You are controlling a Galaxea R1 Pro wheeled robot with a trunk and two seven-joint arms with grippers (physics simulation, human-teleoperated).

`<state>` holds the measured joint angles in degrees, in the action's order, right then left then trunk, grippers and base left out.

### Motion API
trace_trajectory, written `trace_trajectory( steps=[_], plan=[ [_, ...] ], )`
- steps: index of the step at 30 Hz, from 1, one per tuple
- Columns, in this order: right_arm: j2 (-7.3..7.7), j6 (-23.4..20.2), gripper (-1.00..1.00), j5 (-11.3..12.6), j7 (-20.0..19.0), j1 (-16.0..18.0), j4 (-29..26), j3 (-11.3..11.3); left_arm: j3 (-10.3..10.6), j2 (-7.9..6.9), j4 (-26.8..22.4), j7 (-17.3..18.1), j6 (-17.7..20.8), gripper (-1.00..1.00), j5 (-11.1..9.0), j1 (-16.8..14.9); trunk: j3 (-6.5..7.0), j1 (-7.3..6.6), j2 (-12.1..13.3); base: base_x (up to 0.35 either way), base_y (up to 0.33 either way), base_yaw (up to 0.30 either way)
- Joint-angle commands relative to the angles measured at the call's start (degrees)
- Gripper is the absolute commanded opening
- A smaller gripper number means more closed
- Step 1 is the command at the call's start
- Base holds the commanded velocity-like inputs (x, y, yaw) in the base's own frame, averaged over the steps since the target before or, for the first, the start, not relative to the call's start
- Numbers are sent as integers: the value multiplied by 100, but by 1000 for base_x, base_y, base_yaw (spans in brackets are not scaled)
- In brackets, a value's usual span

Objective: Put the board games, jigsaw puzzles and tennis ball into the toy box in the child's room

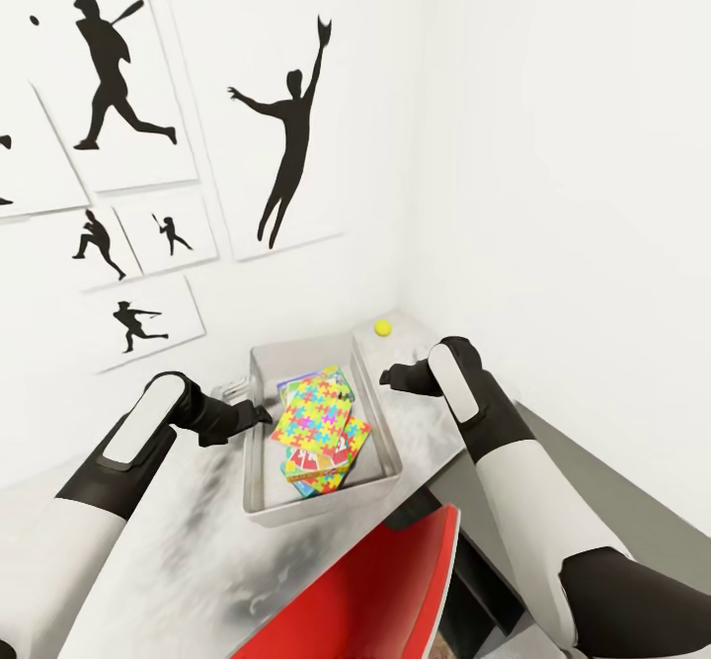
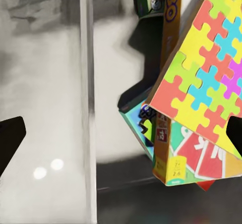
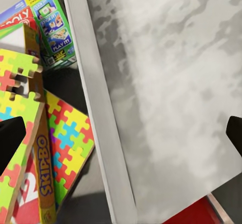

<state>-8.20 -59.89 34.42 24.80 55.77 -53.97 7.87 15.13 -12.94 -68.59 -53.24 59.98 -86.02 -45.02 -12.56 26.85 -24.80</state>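
Grey table (image 1: 197, 540): toy box (image 1: 259, 422) holds "SKIP-BO" game (image 3: 43, 183), puzzles (image 1: 314, 412); both hands apparently wide, empty.

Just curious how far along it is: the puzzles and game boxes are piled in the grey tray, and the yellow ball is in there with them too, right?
Not quite. The puzzles and game boxes are in the tray, but the head view shows the yellow ball outside it, on the table near the wall corner.

Black silhouette posters (image 1: 118, 76) of baseball players are hanging on the white wall (image 1: 553, 145) of a room corner, above a mottled grey table (image 1: 188, 540) that is standing pushed into the corner, while a red chair (image 1: 380, 590) is sitting tucked at its near edge.
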Motion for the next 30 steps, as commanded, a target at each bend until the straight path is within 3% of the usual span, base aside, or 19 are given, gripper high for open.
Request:
trace_trajectory(
  steps=[1, 9, 16, 18, 30],
  plan=[
    [-1, -11, 100, 58, 60, 5, -5, 9, 11, -6, -6, -58, 2, 100, -55, -7, -21, 3, -12, 0, 0, 0],
    [-6, -11, 100, 69, 55, 4, -6, 69, 16, -6, -6, -55, 2, 100, -55, -7, -43, 3, -12, 0, 0, 0],
    [-12, -11, 100, 100, -114, 7, 5, 654, 16, -14, -6, -55, 2, 100, -55, -7, -44, 3, -12, 0, 0, 0],
    [-10, -11, 100, 104, -158, 10, 7, 731, 16, -11, -6, -55, 2, 100, -55, -7, -44, 3, -12, 0, 0, 0],
    [-6, -11, 100, 113, -203, 12, 85, 819, 16, -11, -6, -50, 2, 100, -55, -7, -98, 3, -12, 0, 0, 0]
  ],
)
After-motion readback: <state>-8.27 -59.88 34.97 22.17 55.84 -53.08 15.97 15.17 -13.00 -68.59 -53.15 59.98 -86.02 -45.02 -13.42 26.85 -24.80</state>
